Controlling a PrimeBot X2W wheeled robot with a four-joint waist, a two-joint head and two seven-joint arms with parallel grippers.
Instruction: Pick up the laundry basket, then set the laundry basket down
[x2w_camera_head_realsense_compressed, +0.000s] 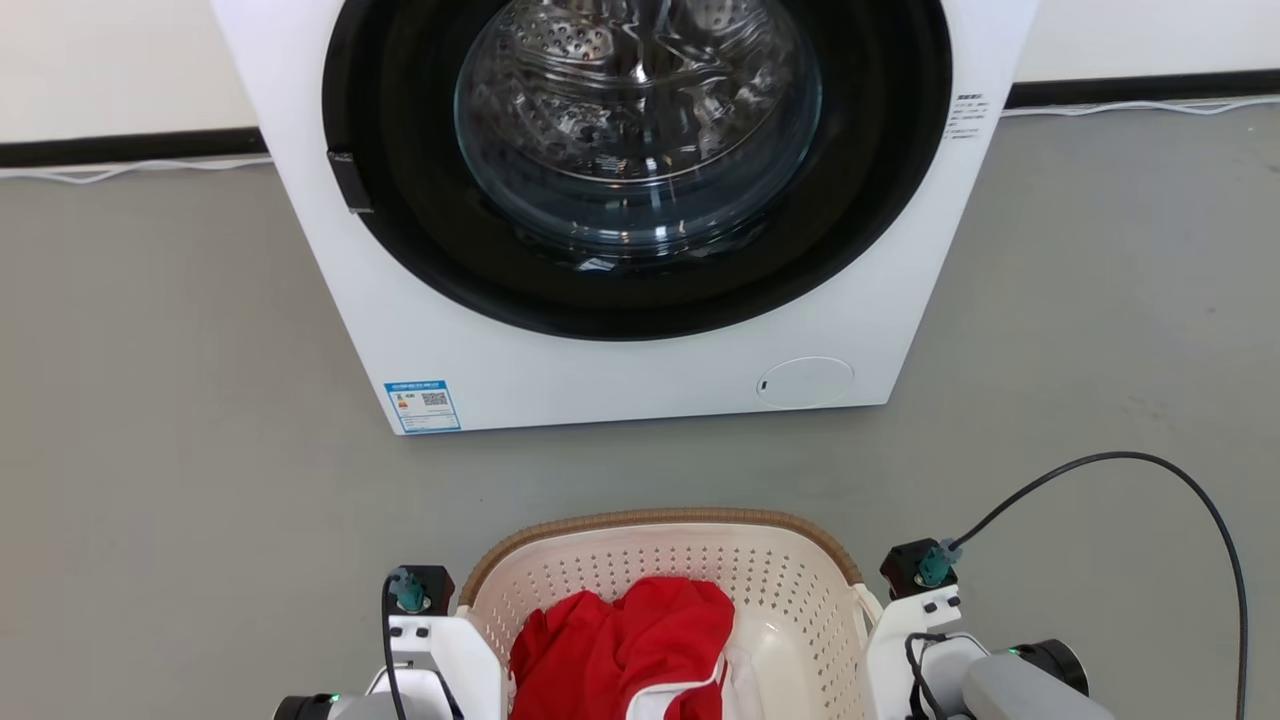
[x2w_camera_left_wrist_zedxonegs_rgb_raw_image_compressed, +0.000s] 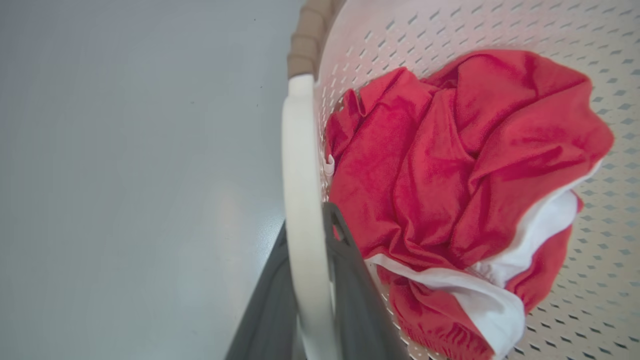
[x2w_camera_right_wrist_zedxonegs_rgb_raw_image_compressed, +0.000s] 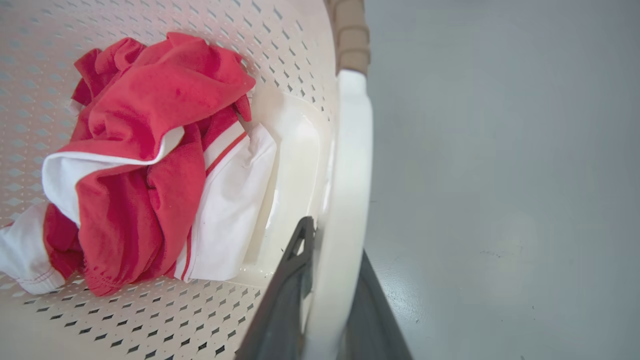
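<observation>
Because each nearly closed pair of fingers (x2w_camera_left_wrist_zedxonegs_rgb_raw_image_compressed: 352, 285) pinches a white side handle (x2w_camera_left_wrist_zedxonegs_rgb_raw_image_compressed: 299, 165), left gripper (x2w_camera_left_wrist_zedxonegs_rgb_raw_image_compressed: 310, 235) and right gripper (x2w_camera_right_wrist_zedxonegs_rgb_raw_image_compressed: 334, 240) balance the laundry basket (x2w_camera_head_realsense_compressed: 660, 520) level, just before the washing machine (x2w_camera_head_realsense_compressed: 600, 380) on the grey floor (x2w_camera_head_realsense_compressed: 200, 450).

Outward of the left gripper (x2w_camera_left_wrist_zedxonegs_rgb_raw_image_compressed: 307, 235) and the right gripper (x2w_camera_right_wrist_zedxonegs_rgb_raw_image_compressed: 332, 240), bare grey floor (x2w_camera_head_realsense_compressed: 150, 450) lies open. Between the two, the laundry basket (x2w_camera_head_realsense_compressed: 790, 590) fills the gap, its side handles pinched in their fingers and a red and white garment (x2w_camera_left_wrist_zedxonegs_rgb_raw_image_compressed: 450, 165) heaped inside. Ahead, past a strip of floor, a washing machine (x2w_camera_head_realsense_compressed: 640, 370) blocks the way. A black cable (x2w_camera_head_realsense_compressed: 1125, 455) arcs just beside the right gripper.
</observation>
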